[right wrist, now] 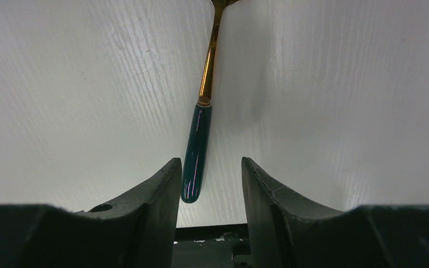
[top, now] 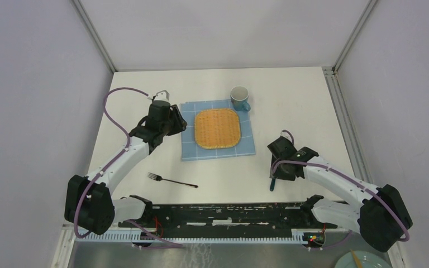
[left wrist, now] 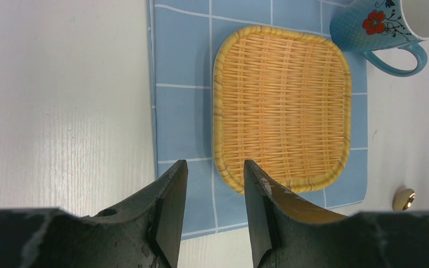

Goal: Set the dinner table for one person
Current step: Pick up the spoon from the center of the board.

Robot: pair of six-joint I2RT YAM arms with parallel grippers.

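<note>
Tabletop [top: 301, 100]: one, white, walled in, spanning the view.
Cloth [top: 218, 153]: one, blue checked, centre.
Woven tray [top: 218, 128]: one, on the cloth.
Mug [top: 239, 97]: one, at the cloth's far corner.
Fork [top: 172, 180]: one.
Teal-handled utensil [right wrist: 196, 151]: one.
Left fingers [left wrist: 173, 190]: parted, empty.
Right fingers [right wrist: 165, 190]: parted, straddling the utensil.

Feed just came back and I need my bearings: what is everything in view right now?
table: one, white, under everything else.
cloth: one, blue checked, mid-table toward the far side.
woven tray: one, yellow-orange, on the cloth.
mug: one, blue with a red flower, upright at the cloth's far right corner.
fork: one, dark, flat on the table near the left arm.
utensil: one, teal handle and gold shaft, flat on the table; head unclear.
plate: one, pale green, off the table by the right arm's base, cut off by the frame.
left gripper: open, empty, above the cloth's left edge.
right gripper: open, above the utensil's handle, not gripping it.
</note>
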